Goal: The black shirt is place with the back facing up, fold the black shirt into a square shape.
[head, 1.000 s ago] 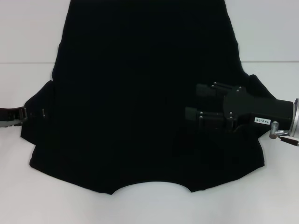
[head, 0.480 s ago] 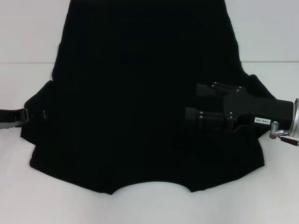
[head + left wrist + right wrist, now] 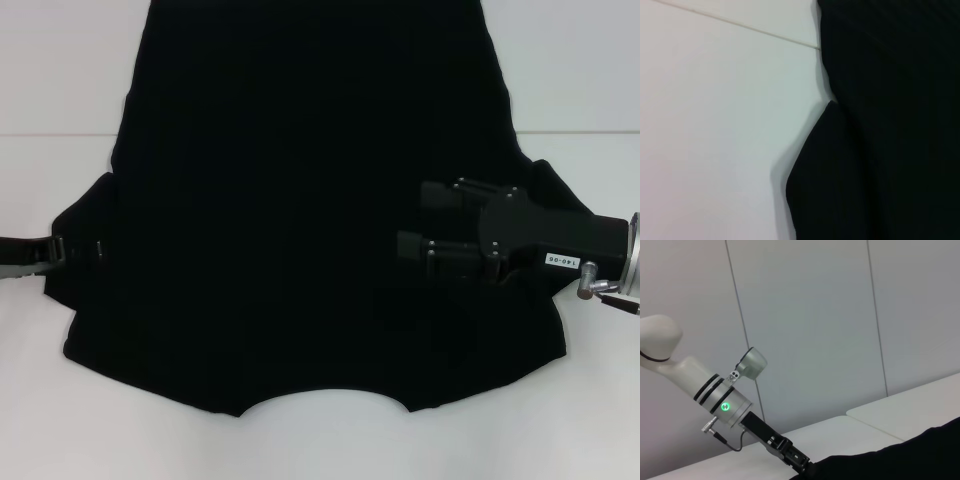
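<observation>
**Head view: both grippers at the sleeves of a flat black shirt**

Head view shows the black shirt (image 3: 300, 220) spread flat on the white table (image 3: 60, 60), collar nearest the robot at 6 o'clock, hem running off toward 12. No lettering shows on the shirt.

At 9 o'clock the left gripper (image 3: 68, 250) reaches in low from the table edge, its tip at the left sleeve (image 3: 85, 235). Whether its fingers are spread or pinching cannot be told; they merge with the dark cloth. The left wrist view shows only that sleeve (image 3: 825, 170) lying against the body of the shirt, with bare table beside it.

At 3 o'clock the right gripper (image 3: 425, 220) hovers over the right sleeve area, its two fingers held apart and nothing between them. The right wrist view catches the left arm (image 3: 715, 395) far off, meeting the cloth edge.

The shirt looks light, soft and limp: it will drape and wrinkle rather than hold a crease. A sensible hold would be a pinch on the outer sleeve edge or shoulder seam, taking both layers, then carrying it inward low to avoid dragging the rest.
</observation>
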